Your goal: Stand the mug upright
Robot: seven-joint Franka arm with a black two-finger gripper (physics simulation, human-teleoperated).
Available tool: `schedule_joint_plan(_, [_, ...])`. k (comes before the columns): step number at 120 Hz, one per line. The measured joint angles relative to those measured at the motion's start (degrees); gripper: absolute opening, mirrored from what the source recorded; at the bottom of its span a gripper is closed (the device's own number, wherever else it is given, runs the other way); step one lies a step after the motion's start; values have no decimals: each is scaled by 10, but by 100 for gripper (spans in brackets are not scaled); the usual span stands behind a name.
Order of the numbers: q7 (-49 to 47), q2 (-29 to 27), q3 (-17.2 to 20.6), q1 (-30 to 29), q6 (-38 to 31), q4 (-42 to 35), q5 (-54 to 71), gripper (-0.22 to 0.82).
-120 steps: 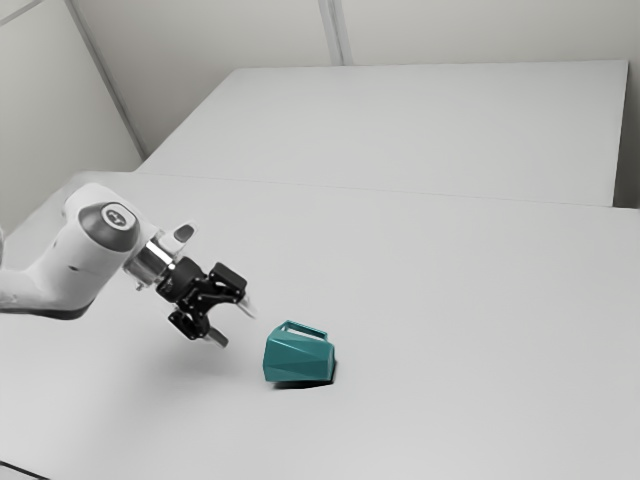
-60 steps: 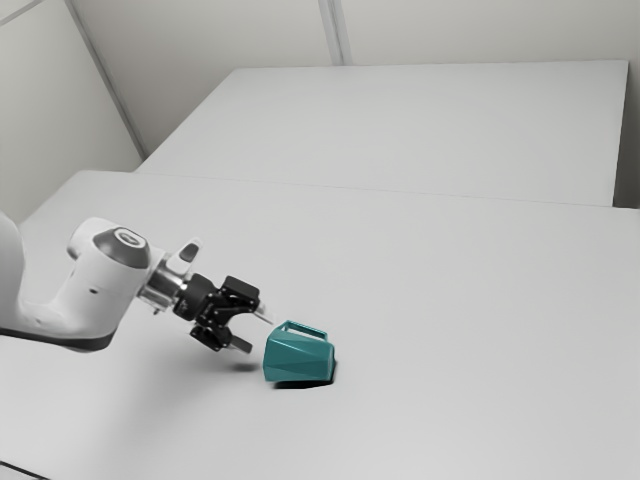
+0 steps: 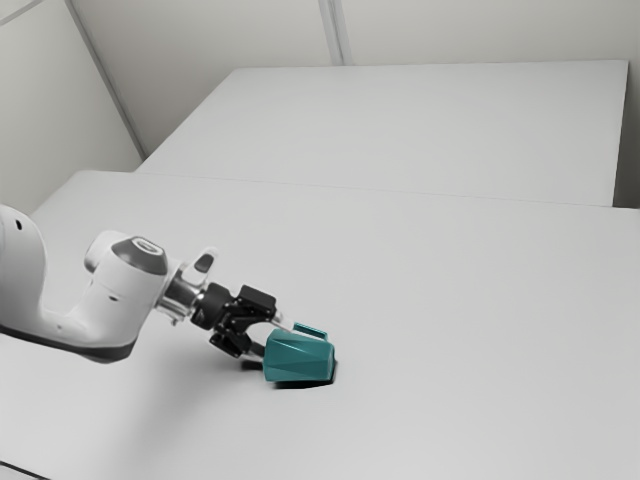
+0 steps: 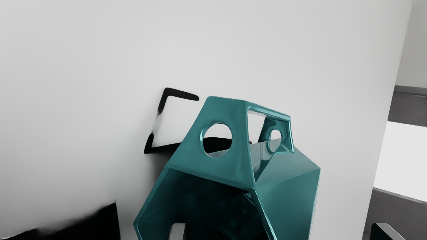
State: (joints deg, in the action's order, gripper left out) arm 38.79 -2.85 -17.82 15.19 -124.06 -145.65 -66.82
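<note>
One white arm (image 3: 122, 302) comes in from the exterior view's left, low over the table (image 3: 450, 300), bent at its joints so that its last stretch slopes down toward the exterior view's right. At its end the black gripper (image 3: 275, 341) tilts with it, reaching down to the mug (image 3: 300, 360). It stands wide open, closed on nothing: the wrist view has one finger (image 4: 177, 232) against the dark hollow of the mug's mouth and the other finger (image 4: 387, 232) well apart, out past a side wall. How deep the first one goes, I can't tell. The mug lies on its side on the table, well in from the far edge, its mouth toward the gripper and its handle (image 4: 233, 111) uppermost. It's a glossy teal thing, all flat facets and hard creases, with an angular rim and pale glints along the edges; the handle is boxy, with a round hole through its end. The tabletop is smooth, matte and pale grey, and the mug throws a hard black shadow on it. A thin dark cord (image 3: 22, 469) crosses the corner nearest me at the exterior view's left.
</note>
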Motion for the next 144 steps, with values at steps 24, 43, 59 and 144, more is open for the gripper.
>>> schedule_joint_plan(24, [26, -1, 1, 2, 7, -14, -49, 60])
schedule_joint_plan(43, [51, -3, 1, -1, 20, -17, -73, 60])
schedule_joint_plan(59, [73, -4, 1, 0, 29, -23, -86, 60])
schedule_joint_plan(144, [150, -5, 1, 0, 45, -35, -114, 8])
